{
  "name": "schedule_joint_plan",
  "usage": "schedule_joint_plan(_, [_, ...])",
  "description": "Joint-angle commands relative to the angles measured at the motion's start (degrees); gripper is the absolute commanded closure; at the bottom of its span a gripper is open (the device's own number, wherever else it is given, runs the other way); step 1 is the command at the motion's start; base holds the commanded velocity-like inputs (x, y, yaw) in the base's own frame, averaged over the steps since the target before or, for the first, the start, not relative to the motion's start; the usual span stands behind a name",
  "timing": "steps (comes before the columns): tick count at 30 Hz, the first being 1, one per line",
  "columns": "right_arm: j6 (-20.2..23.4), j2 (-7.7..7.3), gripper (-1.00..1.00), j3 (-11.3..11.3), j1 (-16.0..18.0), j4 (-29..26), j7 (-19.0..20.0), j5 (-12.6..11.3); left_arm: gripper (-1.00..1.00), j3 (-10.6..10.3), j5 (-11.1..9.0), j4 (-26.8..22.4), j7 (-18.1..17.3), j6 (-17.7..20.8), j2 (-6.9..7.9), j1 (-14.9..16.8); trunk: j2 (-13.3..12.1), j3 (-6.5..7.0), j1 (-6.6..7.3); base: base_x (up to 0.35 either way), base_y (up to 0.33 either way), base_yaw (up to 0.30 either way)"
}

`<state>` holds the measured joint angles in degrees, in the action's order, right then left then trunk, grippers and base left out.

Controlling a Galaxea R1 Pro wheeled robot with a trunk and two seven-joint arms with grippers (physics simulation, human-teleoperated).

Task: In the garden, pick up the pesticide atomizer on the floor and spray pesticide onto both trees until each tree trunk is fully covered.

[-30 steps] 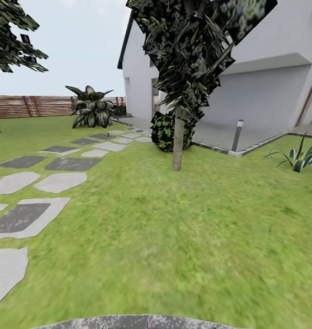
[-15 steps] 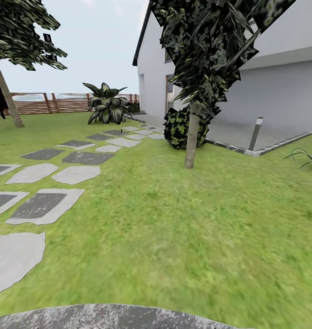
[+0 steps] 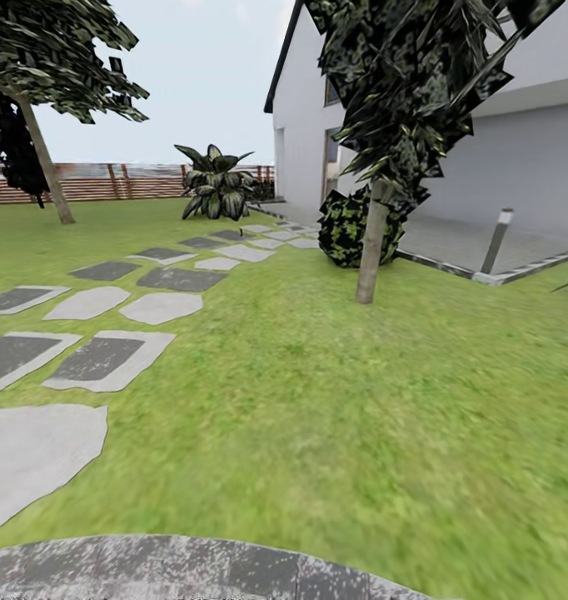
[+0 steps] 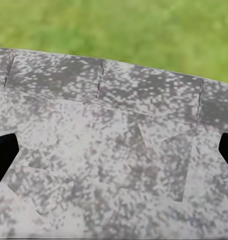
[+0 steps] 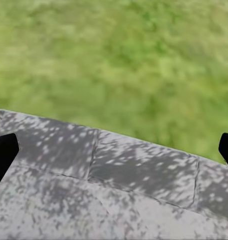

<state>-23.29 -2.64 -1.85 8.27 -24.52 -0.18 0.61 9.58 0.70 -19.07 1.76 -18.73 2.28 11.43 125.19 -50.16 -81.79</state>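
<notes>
In the left wrist view, dark finger tips of the left end effector [image 4: 114, 160] are poking in at the two side edges, standing wide apart with nothing between them, so it is released. They are hanging over a grey speckled stone paving [image 4: 114, 150], with the lawn [image 4: 124, 30] lying beyond its curved edge. In the right wrist view the right end effector [image 5: 114, 150] is showing the same spread dark tips at both edges, likewise released and gripping nothing, over the stone edge and blurry grass.

From the head view, a tree [image 3: 417, 92] with dark jagged foliage is standing ahead on the grass, its pale trunk [image 3: 371, 246] rising beside a round bush [image 3: 351, 229] near the white house [image 3: 517, 150]. Stepping slabs [image 3: 109, 358] are running off toward a brown slatted fence [image 3: 142, 182]. A second tree [image 3: 47, 58] is leaning near the fence. No writing is readable anywhere.
</notes>
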Motion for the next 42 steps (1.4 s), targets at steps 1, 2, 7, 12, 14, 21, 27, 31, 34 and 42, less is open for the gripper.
schedule_joint_plan(1, [0.0, 0.00, -1.00, 0.0, 0.0, 0.0, 0.0, 0.0, -1.00, 0.0, 0.0, 0.0, 0.0, 0.0, 0.00, 0.0, 0.0, -0.07, 0.00, 0.047, 0.000, 0.170])
schedule_joint_plan(2, [0.0, 0.00, -1.00, 0.0, 0.0, 0.0, 0.0, 0.0, -1.00, 0.0, 0.0, 0.0, 0.0, -0.1, 0.00, -0.1, 0.0, -0.14, 0.00, 0.060, 0.000, 0.170])
schedule_joint_plan(7, [0.0, 0.00, -1.00, 0.0, 0.0, 0.0, 0.0, 0.0, -1.00, 0.0, 0.0, 0.0, 0.0, 0.0, 0.02, -0.1, 0.0, -0.49, 0.00, 0.080, 0.000, 0.170])
schedule_joint_plan(12, [0.0, 0.00, -1.00, 0.0, 0.0, 0.0, 0.0, 0.0, -1.00, 0.0, 0.0, 0.0, 0.0, -0.1, 0.39, -0.1, 0.0, -0.84, 0.00, 0.126, 0.000, 0.170])
schedule_joint_plan(14, [0.0, 0.00, -1.00, 0.0, 0.0, 0.0, 0.0, 0.0, -1.00, 0.0, 0.0, 0.1, 0.0, 0.0, 0.41, -0.1, 0.0, -0.98, 0.00, 0.225, 0.000, 0.170])
schedule_joint_plan(21, [0.0, 0.00, -1.00, 0.0, 0.0, 0.0, 0.0, 0.0, -1.00, 0.0, 0.0, 0.1, 0.0, -0.1, 0.44, -0.1, 0.0, -1.47, 0.00, 0.310, 0.000, 0.170])
schedule_joint_plan(27, [0.0, 0.00, -1.00, 0.0, 0.0, 0.0, 0.0, 0.0, -1.00, 0.0, 0.0, 0.1, 0.0, 0.0, 0.44, -0.1, 0.0, -1.89, 0.00, 0.333, 0.000, 0.169])
schedule_joint_plan(31, [0.0, 0.00, -1.00, 0.0, 0.0, 0.0, 0.0, 0.0, -1.00, 0.0, 0.0, 0.1, 0.0, 0.0, 0.44, -0.1, 0.0, -2.16, 0.00, 0.335, 0.000, 0.168])
schedule_joint_plan(34, [0.0, 0.00, -1.00, 0.0, 0.0, 0.0, 0.0, 0.0, -1.00, 0.0, 0.0, 0.1, 0.0, 0.0, 0.44, -0.1, 0.0, -2.37, 0.00, 0.336, 0.000, 0.167])
schedule_joint_plan(42, [0.0, 0.00, -1.00, 0.0, 0.0, 0.0, 0.0, 0.0, -1.00, 0.0, 0.0, 0.1, 0.0, 0.0, 0.44, 0.0, 0.0, -2.89, 0.00, 0.338, 0.000, 0.148])
